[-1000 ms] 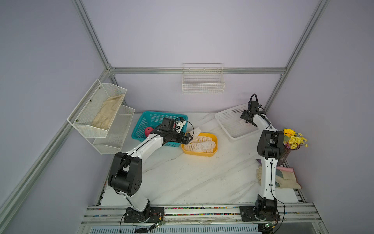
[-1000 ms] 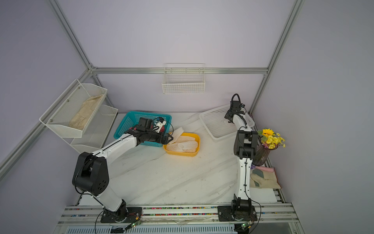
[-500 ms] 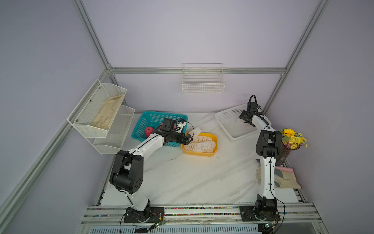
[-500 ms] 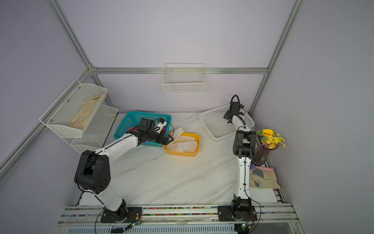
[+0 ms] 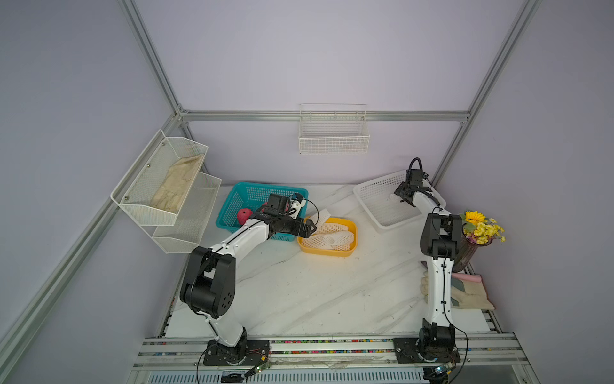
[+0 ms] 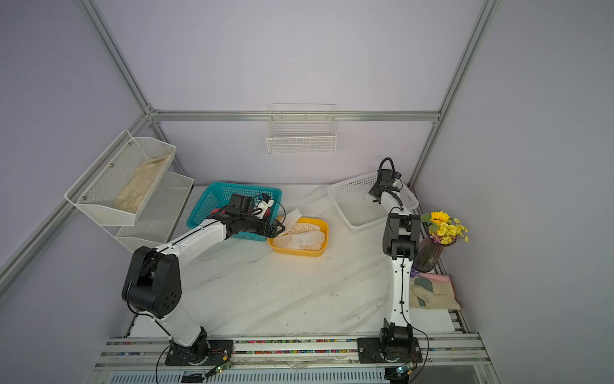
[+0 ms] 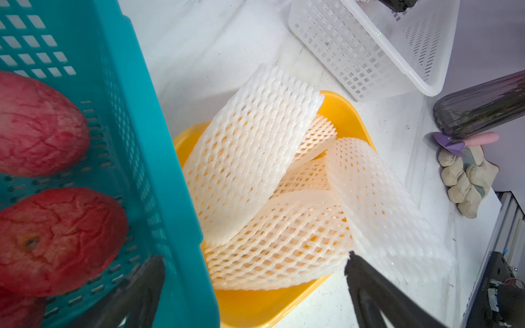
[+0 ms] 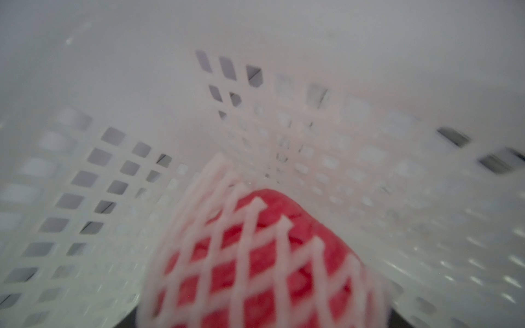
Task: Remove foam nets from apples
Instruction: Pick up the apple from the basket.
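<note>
Foam nets (image 7: 247,170): at least four are counted, piled overlapping in the yellow tray (image 7: 346,113); the exact number cannot be told. Bare apples (image 7: 56,238): three are seen in the teal basket (image 7: 136,142), one only as an edge. One netted apple (image 8: 255,269) is seen in a corner of the white basket (image 8: 113,170).

Left gripper (image 7: 254,258) is positioned over the tray edge next to the teal basket, fingers spread, nothing held. Right gripper (image 5: 403,196) is positioned inside the white basket at the netted apple; its fingers are partly open; whether they are closing cannot be told.

Step judged: pick-up of that apple. Next, a firm close around apple and net is called for, then a lift clear of the basket wall, so the net can be pulled off by the left.
</note>
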Controlling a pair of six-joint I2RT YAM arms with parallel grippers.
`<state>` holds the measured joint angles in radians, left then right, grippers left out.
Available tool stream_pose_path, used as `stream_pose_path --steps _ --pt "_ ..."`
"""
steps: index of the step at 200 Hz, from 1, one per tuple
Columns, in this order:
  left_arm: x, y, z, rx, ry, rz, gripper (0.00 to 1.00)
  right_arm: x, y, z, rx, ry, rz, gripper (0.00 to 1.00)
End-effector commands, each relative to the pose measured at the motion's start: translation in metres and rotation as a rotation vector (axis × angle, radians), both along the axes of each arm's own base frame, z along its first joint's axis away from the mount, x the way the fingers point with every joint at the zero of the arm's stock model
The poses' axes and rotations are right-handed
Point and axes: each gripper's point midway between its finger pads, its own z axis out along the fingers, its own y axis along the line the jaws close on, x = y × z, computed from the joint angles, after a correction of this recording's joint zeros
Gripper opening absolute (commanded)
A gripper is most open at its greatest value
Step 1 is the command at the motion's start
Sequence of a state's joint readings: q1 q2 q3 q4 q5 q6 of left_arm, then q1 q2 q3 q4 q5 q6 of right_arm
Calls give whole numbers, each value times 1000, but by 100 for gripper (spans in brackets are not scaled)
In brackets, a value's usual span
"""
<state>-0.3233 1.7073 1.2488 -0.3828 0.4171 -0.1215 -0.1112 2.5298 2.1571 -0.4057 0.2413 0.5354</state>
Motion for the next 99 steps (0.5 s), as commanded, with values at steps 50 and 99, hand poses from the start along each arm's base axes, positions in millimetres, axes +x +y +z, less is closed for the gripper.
stream_pose_path --steps 50,99 --pt "-2 -5 22 -28 -55 -19 100 -16 27 80 -6 -145 31 66" --pt "-14 3 36 -16 -105 -21 100 -47 63 105 -20 -208 61 66"
